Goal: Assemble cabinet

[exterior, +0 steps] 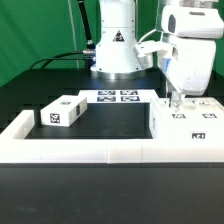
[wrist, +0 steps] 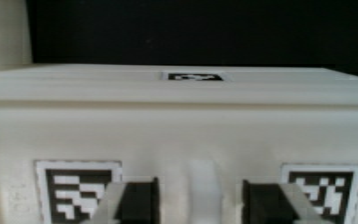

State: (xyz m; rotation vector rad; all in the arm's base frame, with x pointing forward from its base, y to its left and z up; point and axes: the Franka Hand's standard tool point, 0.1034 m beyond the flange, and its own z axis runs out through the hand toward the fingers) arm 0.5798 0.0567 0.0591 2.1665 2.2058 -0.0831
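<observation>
Green curtain at the back, black tabletop (exterior: 110, 125) in front of it. White plastic boxy cabinet body (exterior: 188, 122) sits at the exterior view's right, at the right end of the front arm of the long low white L-shaped rail (exterior: 100, 152). 1 small white tagged box (exterior: 60, 113) lies well apart at the exterior view's left, near the rail's other arm. Flat white marker board (exterior: 118, 97) is at the back, between them.

Gripper (exterior: 178, 100) is low over the cabinet body's top, at or just above its back-left part. The wrist view is blurred: 2 dark upright shapes show between 2 tags on the body's face, with a pale strip between them. These are the fingers; cannot tell whether they are spread, closed or pinching a wall.

Risks, as judged:
- Grip looks off-centre on the body. A lift or push from here could yaw the part or tip it.
- Body sits just beside the rail. A sideways drag could jam an edge against it.
- If the fingers straddle only a thin wall, smooth plastic may slip out under load.
- Closing while misaligned could press down on the top face instead of gripping.
</observation>
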